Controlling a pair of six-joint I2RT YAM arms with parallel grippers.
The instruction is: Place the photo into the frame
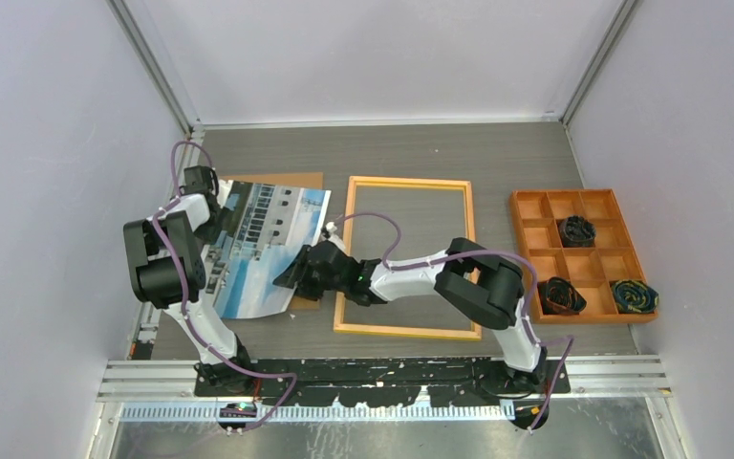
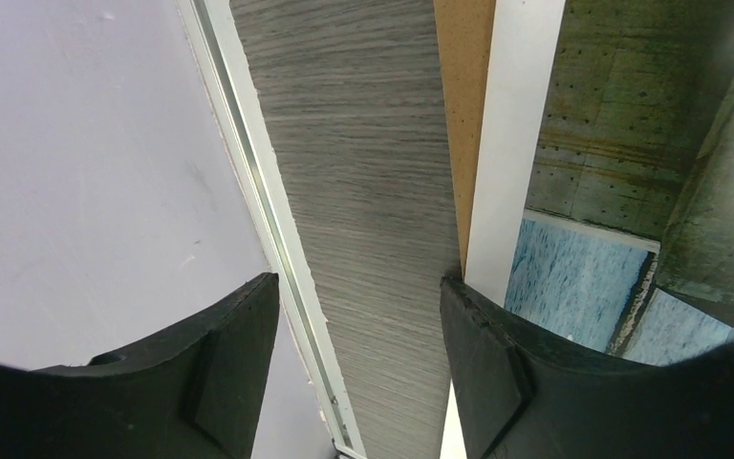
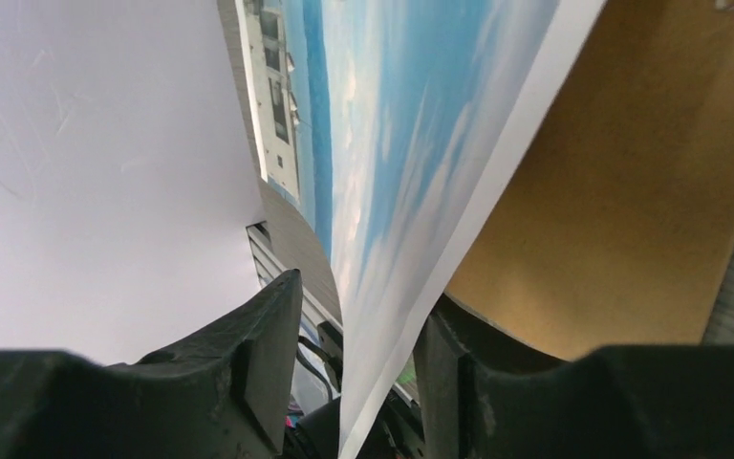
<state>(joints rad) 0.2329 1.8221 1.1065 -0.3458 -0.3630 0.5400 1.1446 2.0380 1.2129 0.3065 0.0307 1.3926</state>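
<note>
The photo (image 1: pixel 253 253), blue sky and pale buildings, lies left of centre on a brown backing board (image 1: pixel 291 179). Its right edge is lifted. The empty yellow frame (image 1: pixel 408 180) lies flat just to its right. My right gripper (image 1: pixel 289 278) reaches across the frame's left side to that lifted edge. In the right wrist view the photo (image 3: pixel 392 143) stands edge-on between the jaws of my right gripper (image 3: pixel 358 382), with a gap at the left finger (image 3: pixel 258 363). My left gripper (image 1: pixel 214 212) is open at the photo's left edge. In the left wrist view its right finger (image 2: pixel 497 373) is over the photo's white border (image 2: pixel 516 115).
An orange compartment tray (image 1: pixel 564 192) stands at the right with three dark coiled items (image 1: pixel 576 230) in it. The side wall (image 2: pixel 86 172) and its rail run close beside my left gripper. The brown board (image 3: pixel 631 191) lies under the photo's right edge.
</note>
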